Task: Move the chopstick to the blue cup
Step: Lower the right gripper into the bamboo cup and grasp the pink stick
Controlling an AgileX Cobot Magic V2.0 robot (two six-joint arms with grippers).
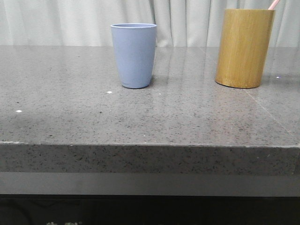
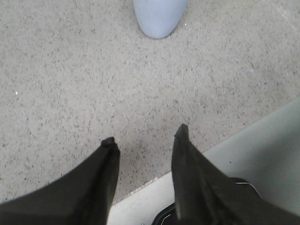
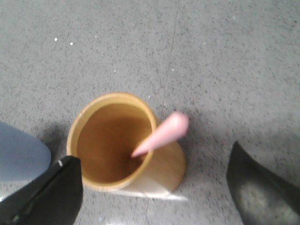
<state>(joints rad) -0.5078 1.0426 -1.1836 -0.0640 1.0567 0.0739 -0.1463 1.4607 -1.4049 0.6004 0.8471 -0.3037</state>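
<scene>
The pale pink chopstick (image 3: 161,134) stands in the yellow-brown bamboo cylinder (image 3: 159,171), leaning on its rim; its tip (image 1: 273,4) pokes out at the back right of the table. The blue cup (image 1: 133,55) stands upright at the middle back; its base (image 2: 158,16) lies well ahead of my left gripper. My left gripper (image 2: 145,136) hangs open over the table's near edge, empty. My right gripper (image 3: 152,161) hovers above the cylinder, open wide, one finger on each side, touching nothing.
The grey speckled stone table (image 1: 140,117) has a thick front edge (image 1: 150,159). A pale curtain (image 1: 56,21) hangs behind it. The blue cup's side (image 3: 18,152) lies close beside the cylinder in the right wrist view.
</scene>
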